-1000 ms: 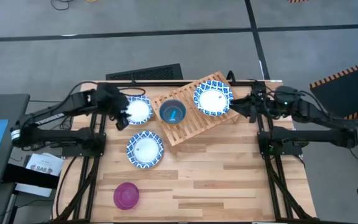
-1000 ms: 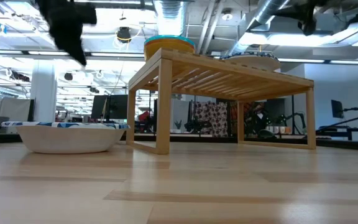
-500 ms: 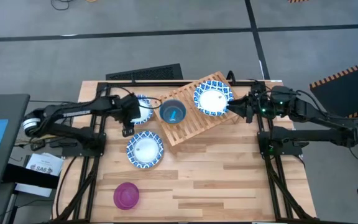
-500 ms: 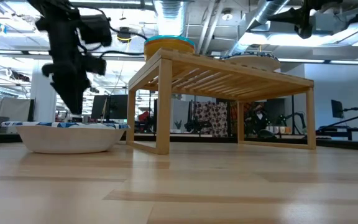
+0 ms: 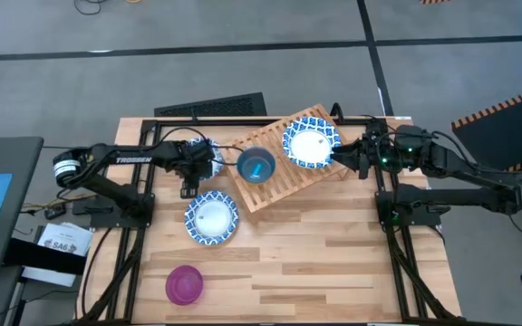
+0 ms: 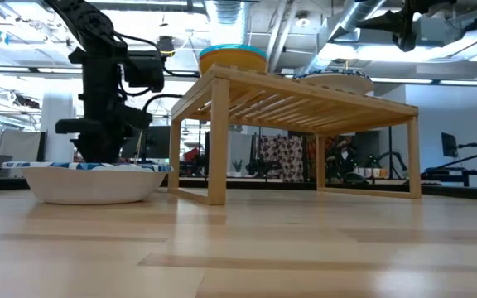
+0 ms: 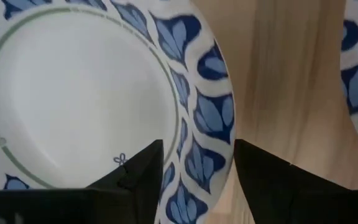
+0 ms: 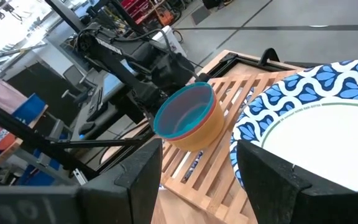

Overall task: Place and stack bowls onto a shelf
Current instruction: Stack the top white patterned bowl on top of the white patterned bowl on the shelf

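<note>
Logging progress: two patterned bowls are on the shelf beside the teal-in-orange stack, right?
Not quite: only one patterned bowl is on the shelf, beside the teal-in-orange stack. The high view shows the other two on the table.

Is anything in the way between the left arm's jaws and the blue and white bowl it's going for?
Nothing visible. The left gripper is right over the patterned bowl, its open jaws either side of the bowl's blue rim, with only bare rim between them.

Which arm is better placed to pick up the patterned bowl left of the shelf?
Left: its open gripper straddles that bowl's rim. The right gripper waits across the shelf.
</note>
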